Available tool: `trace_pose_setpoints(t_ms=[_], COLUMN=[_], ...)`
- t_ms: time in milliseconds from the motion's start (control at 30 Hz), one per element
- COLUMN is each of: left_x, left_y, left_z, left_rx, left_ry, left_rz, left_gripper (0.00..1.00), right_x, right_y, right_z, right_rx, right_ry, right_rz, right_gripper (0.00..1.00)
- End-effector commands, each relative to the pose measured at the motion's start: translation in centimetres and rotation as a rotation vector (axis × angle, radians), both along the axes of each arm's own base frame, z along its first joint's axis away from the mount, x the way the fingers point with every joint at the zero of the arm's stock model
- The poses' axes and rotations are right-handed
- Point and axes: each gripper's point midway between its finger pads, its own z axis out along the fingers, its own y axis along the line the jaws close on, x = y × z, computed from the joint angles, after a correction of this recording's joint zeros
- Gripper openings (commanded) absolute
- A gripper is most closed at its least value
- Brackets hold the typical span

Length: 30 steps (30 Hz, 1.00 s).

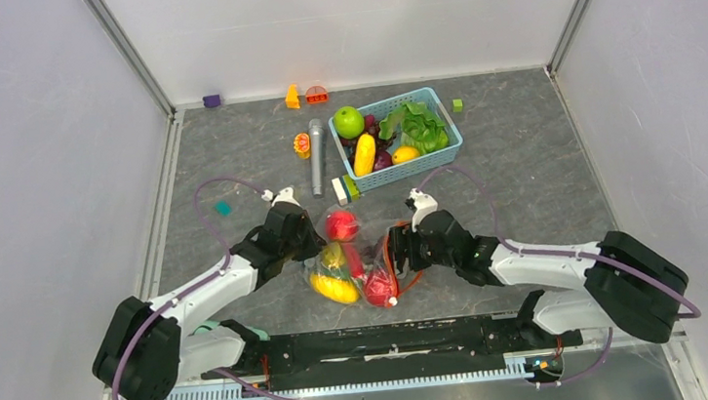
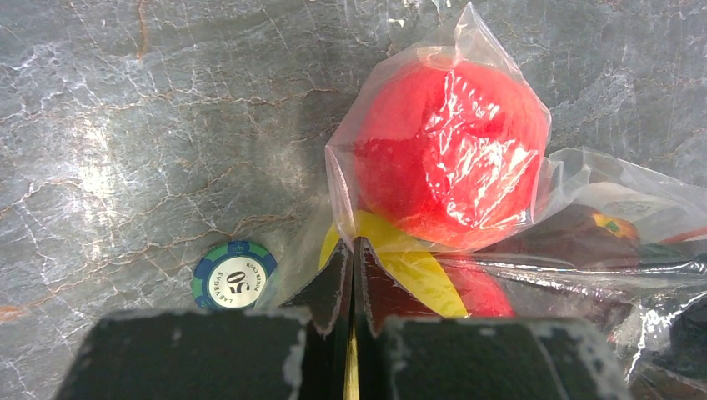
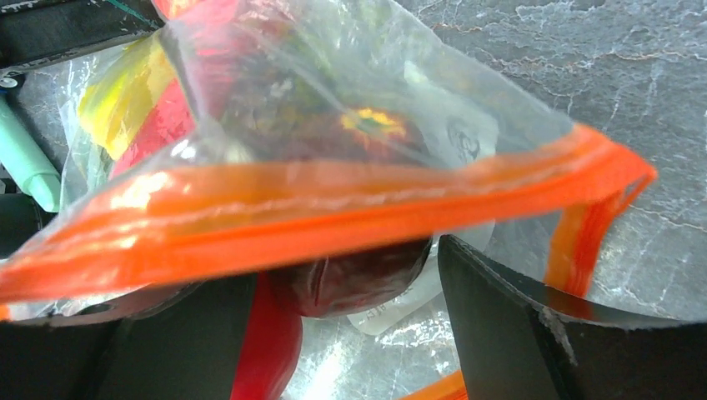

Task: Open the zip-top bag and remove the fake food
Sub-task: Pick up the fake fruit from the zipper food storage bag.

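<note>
Top external: one zip-top bag (image 1: 358, 256)

Bag: we log the zip-top bag (image 1: 361, 258) on the table (image 1: 524, 174), front centre, between both grippers.
Left: left gripper (image 1: 311, 250) pinches the bag's left edge; a poker chip (image 2: 234, 275) lies just beside it.
Right: right gripper (image 1: 396, 252) straddles the zip end.
Inside: the fake food (image 1: 341, 225), packed in the bag.
Behind: basket (image 1: 448, 117) just right of centre; microphone (image 1: 316, 155) just left of it.
</note>
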Motion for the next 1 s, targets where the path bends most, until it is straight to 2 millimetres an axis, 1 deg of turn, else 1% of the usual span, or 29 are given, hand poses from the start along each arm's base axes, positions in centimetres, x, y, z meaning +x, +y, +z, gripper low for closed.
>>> trace_pose_setpoints(t_ms=[0, 167, 267, 400, 500, 633, 700, 767, 967], left_x=[-1.1, -1.3, -1.4, -1.3, -1.2, -1.0, -0.9, -0.8, -0.7], left_y=[-0.1, -0.2, -0.3, -0.2, -0.1, 0.2, 0.4, 0.6, 1.2], left_z=[-0.6, -0.7, -0.6, -0.4, -0.2, 0.1, 0.2, 0.3, 0.4], left_rx=[-0.023, -0.032, -0.037, -0.037, -0.035, -0.022, -0.014, -0.006, -0.005], left_ry=[0.045, 0.049, 0.048, 0.042, 0.037, 0.031, 0.030, 0.030, 0.026], left_rz=[-0.004, -0.008, -0.008, -0.006, 0.000, 0.016, 0.029, 0.045, 0.095], left_gripper=[0.02, 0.02, 0.02, 0.02, 0.02, 0.02, 0.02, 0.02, 0.02], right_x=[1.4, 1.8, 1.9, 1.7, 1.7, 1.5, 0.9, 0.6, -0.4], right_y=[1.8, 2.1, 2.1, 1.9, 1.6, 0.8, 0.5, 0.0, -1.7], right_z=[1.6, 0.8, 0.2, 0.0, 0.4, 0.9, 1.4, 1.9, 4.0], right_rx=[0.050, 0.022, 0.007, 0.000, -0.004, -0.017, -0.003, 0.008, 0.013], right_ry=[-0.048, -0.042, -0.033, -0.031, -0.041, -0.056, -0.052, -0.056, -0.086], right_rz=[0.015, 0.022, 0.022, 0.026, 0.029, 0.034, 0.057, 0.063, 0.079], right_gripper=[0.85, 0.88, 0.87, 0.77, 0.69, 0.65, 0.63, 0.61, 0.61])
